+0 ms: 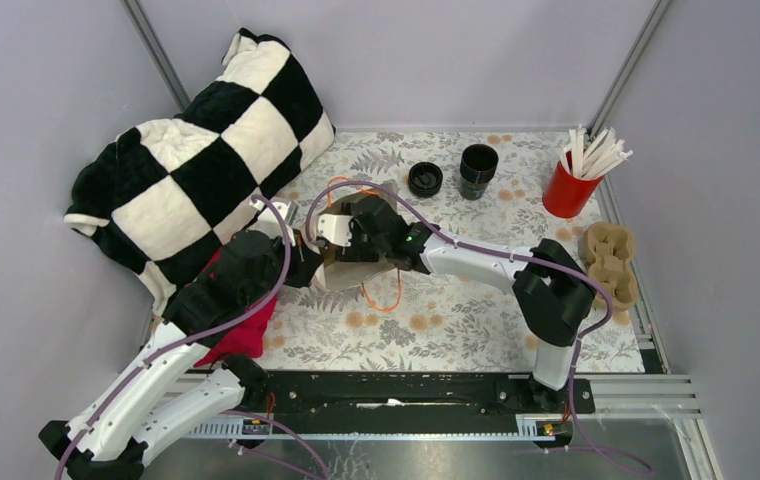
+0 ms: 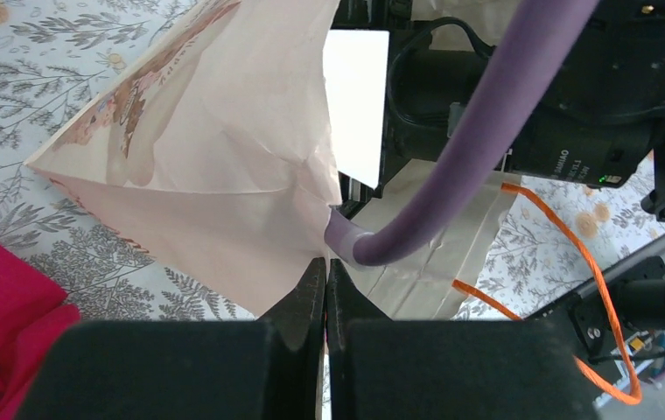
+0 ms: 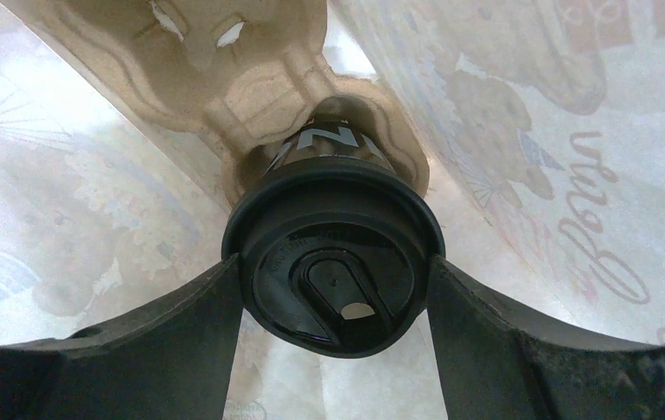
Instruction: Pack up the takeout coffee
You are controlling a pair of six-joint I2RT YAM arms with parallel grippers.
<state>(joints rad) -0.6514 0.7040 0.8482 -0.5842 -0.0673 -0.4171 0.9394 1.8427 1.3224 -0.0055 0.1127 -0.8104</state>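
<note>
The right gripper [image 3: 333,267] clamps the coffee [image 3: 333,306] by its lid, deep inside the bag [image 2: 224,149], with the cup's base in a carrier [image 3: 250,79] well. The left gripper [image 2: 325,293] is pinched shut on the bag's mouth edge. Backing out with the fingers barely parted could drag or tip the cup, and the thin paper may slip or tear. The bag walls crowd both fingers, so the only free way is out through the bag's mouth.

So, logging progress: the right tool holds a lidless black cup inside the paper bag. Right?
No: the cup has its black lid on, as the right wrist view shows. The right tool does hold it inside the paper bag.
</note>
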